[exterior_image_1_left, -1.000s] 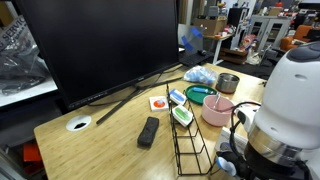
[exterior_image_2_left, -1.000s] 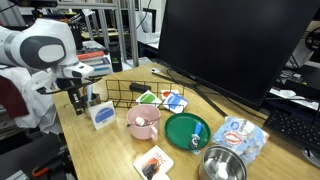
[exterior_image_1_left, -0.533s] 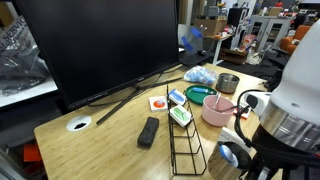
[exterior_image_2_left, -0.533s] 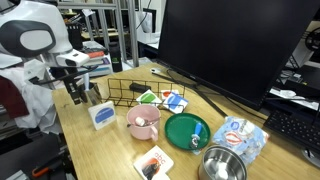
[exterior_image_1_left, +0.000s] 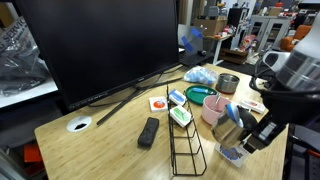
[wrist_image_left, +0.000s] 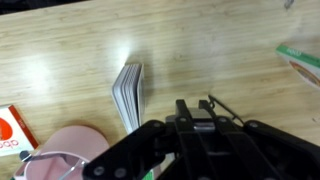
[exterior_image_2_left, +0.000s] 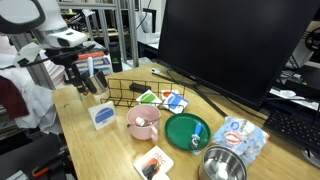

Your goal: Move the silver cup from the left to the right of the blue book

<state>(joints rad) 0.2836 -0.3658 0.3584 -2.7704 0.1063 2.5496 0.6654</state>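
The blue book (exterior_image_2_left: 103, 115) stands on edge on the wooden table; it also shows in an exterior view (exterior_image_1_left: 235, 153) and from above in the wrist view (wrist_image_left: 128, 95). My gripper (exterior_image_2_left: 90, 84) hangs above the table just beside the book, also seen in an exterior view (exterior_image_1_left: 252, 141) and the wrist view (wrist_image_left: 200, 108). It is shut on the small silver cup (wrist_image_left: 203, 118), a shiny grey piece between the fingers, which is held clear of the table (exterior_image_2_left: 96, 72).
A pink bowl (exterior_image_2_left: 142, 121), a teal-green bowl (exterior_image_2_left: 187, 130), a larger metal bowl (exterior_image_2_left: 222, 163), a black wire rack (exterior_image_1_left: 190, 140), cards, a black remote (exterior_image_1_left: 147, 131) and a big monitor (exterior_image_1_left: 95, 45) stand on the table.
My gripper has risen from table height beside the book, taking the silver cup up with it. The book and bowls have not moved.
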